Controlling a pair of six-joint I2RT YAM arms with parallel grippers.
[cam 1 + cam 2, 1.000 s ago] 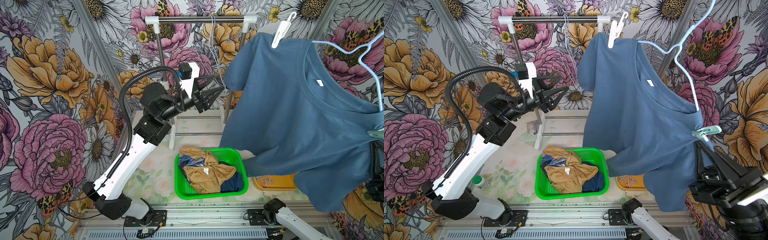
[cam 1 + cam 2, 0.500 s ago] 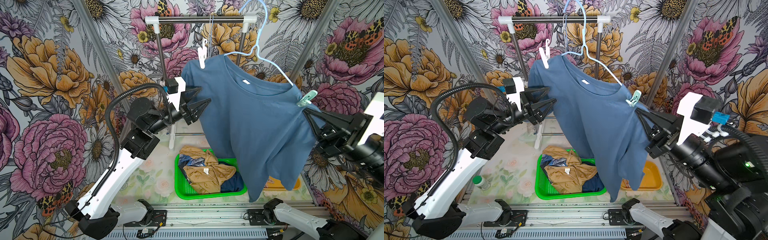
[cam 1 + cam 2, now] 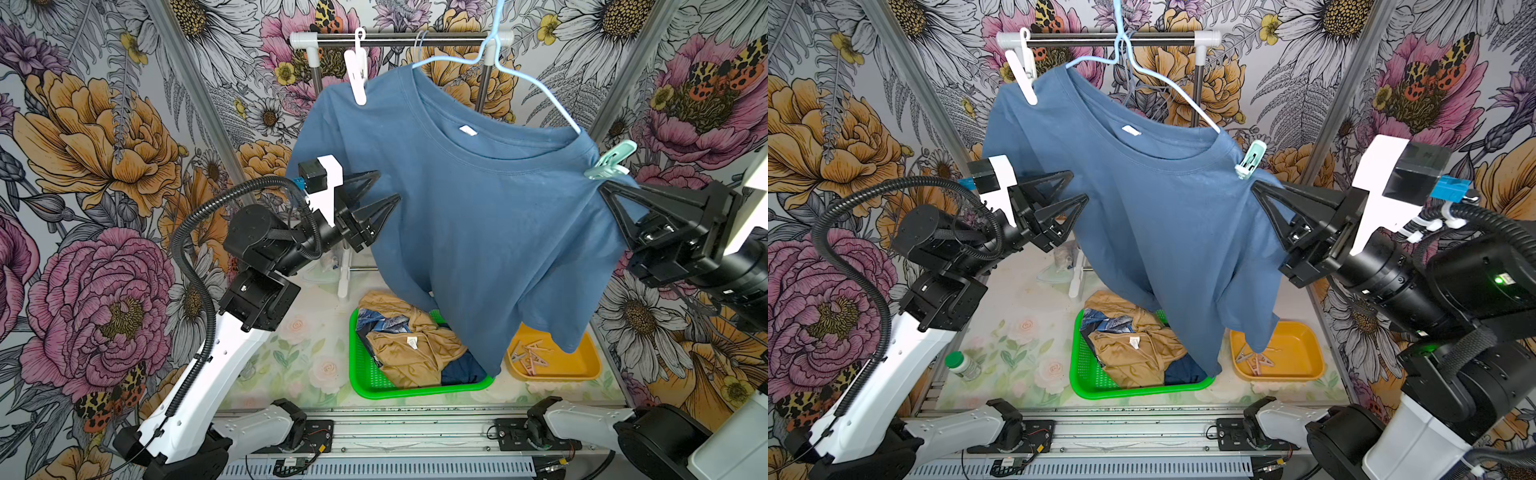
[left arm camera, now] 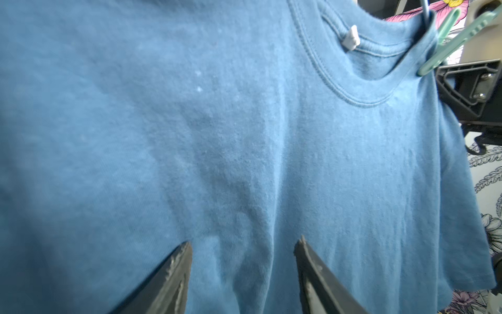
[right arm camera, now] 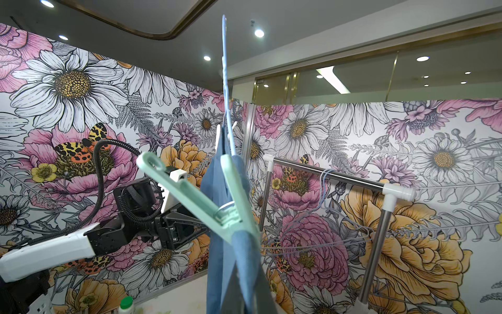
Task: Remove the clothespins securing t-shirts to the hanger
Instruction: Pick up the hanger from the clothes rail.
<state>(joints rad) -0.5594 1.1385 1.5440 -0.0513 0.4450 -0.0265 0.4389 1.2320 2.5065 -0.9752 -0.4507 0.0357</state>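
Note:
The slate blue t-shirt point(image 3: 478, 216) point(image 3: 1154, 216) hangs on a light blue hanger point(image 3: 536, 87) in front of the rail. A white clothespin point(image 3: 356, 75) point(image 3: 1023, 72) clips one shoulder and a mint green clothespin point(image 3: 611, 160) point(image 3: 1250, 160) point(image 5: 201, 201) clips the other. My right gripper point(image 3: 603, 190) point(image 3: 1255, 188) point(image 5: 241, 269) is shut on the shirt's cloth just below the mint pin. Beside the opposite sleeve my left gripper point(image 3: 388, 185) point(image 3: 1079, 185) point(image 4: 244, 242) stands open, its tips close to the cloth, holding nothing. Tan and navy t-shirts point(image 3: 411, 345) lie in the basket.
A green basket point(image 3: 365, 382) sits on the floor under the shirt. To its right is an orange tray point(image 3: 582, 368) holding several loose clothespins point(image 3: 530, 353). The steel rail point(image 3: 399, 37) spans the back. A small bottle point(image 3: 961, 365) stands near the left arm.
The shirt and hanger swung from the far right into the middle, carried by my shut right gripper, which moved left and up. My left gripper shifted slightly left beside the sleeve.

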